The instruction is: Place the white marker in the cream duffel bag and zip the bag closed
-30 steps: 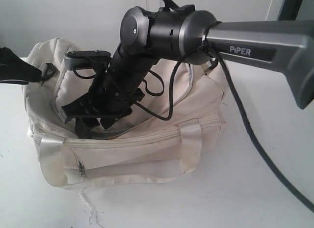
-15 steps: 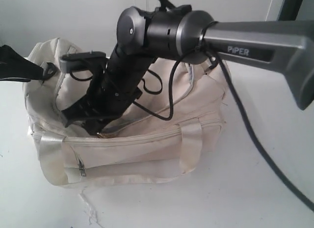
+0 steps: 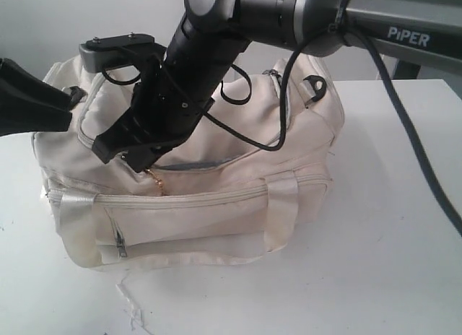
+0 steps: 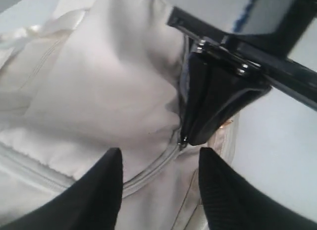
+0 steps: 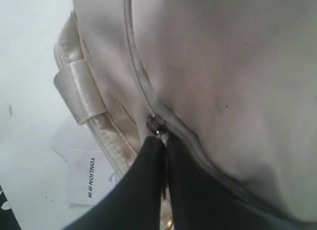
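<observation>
While the right gripper point(image 3: 143, 162) clamps shut on the small metal zip pull point(image 5: 157, 128), the large soft cream fabric duffel bag's point(image 3: 216, 219) unclosed zip point(image 3: 198, 164) runs off to the right along its length.

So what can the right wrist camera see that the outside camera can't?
Only the right wrist view lets you read TONLION on the paper tag beside the cream duffel bag, and shows the fingers pinched shut on the zip pull close up. Only the exterior view shows the PIPER arm, the front pocket zip and the other arm. Both show the bag and its top zip.
</observation>
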Controlling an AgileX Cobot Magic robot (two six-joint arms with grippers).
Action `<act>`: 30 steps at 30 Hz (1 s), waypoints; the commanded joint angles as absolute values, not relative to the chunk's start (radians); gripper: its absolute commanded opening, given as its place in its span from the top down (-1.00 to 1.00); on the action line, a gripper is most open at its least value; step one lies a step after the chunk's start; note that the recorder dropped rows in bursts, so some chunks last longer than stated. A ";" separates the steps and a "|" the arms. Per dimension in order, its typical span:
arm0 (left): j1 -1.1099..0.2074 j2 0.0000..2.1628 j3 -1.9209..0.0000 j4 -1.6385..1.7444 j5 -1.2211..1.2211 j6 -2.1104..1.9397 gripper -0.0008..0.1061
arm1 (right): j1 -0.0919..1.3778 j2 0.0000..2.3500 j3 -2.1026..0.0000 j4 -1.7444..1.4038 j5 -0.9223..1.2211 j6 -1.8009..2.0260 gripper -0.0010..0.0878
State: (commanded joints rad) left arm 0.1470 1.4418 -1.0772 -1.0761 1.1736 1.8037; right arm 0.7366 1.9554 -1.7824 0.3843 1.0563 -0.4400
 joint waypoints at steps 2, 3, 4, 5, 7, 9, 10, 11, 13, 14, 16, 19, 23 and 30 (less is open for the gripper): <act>0.147 1.442 -1.077 -1.076 1.183 1.935 -0.06 | 0.737 1.955 -1.782 0.384 1.060 -0.474 0.98; 0.147 1.442 -1.077 -1.076 1.199 1.999 -0.10 | 0.737 1.955 -1.782 0.384 1.060 -0.478 0.98; 0.147 1.442 -1.077 -1.076 1.205 2.049 -0.12 | 0.737 1.955 -1.782 0.384 1.060 -0.487 0.98; 0.147 1.442 -1.077 -1.069 1.207 2.093 -0.13 | 0.737 1.955 -1.782 0.384 1.060 -0.494 0.98; 0.147 1.442 -1.077 -1.048 1.201 2.114 -0.12 | 0.737 1.955 -1.782 0.382 1.058 -0.494 0.98; 0.144 1.446 -1.077 -1.012 1.198 2.114 -0.12 | 0.737 1.955 -1.782 0.382 1.053 -0.494 0.98; 0.137 1.450 -1.077 -1.001 1.196 2.114 -0.11 | 0.737 1.955 -1.782 0.382 1.051 -0.494 0.98; 0.130 1.456 -1.077 -0.998 1.194 2.114 -0.11 | 0.737 1.955 -1.782 0.382 1.048 -0.494 0.98; 0.095 1.467 -1.077 -0.988 1.169 2.115 -0.11 | 0.737 1.955 -1.782 0.382 1.048 -0.494 0.98; 0.077 1.470 -1.077 -0.984 1.156 2.115 -0.11 | 0.737 1.955 -1.782 0.382 1.048 -0.494 0.98; 0.027 1.477 -1.077 -0.976 1.092 2.115 -0.11 | 0.737 1.955 -1.782 0.382 1.048 -0.494 0.98; -0.036 1.487 -1.077 -0.947 0.980 2.115 -0.11 | 0.737 1.955 -1.782 0.382 1.051 -0.494 0.98; -0.073 1.500 -1.077 -0.901 0.875 2.115 -0.11 | 0.737 1.955 -1.782 0.384 1.051 -0.494 0.98; -0.073 1.539 -1.077 -0.966 0.852 2.115 -0.11 | 0.737 1.955 -1.782 0.391 1.054 -0.494 0.98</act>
State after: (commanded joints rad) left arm -0.0728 1.5389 -1.0772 -0.9657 0.8521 2.1149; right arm 0.7366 1.9554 -1.7824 0.3911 1.0544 -0.4942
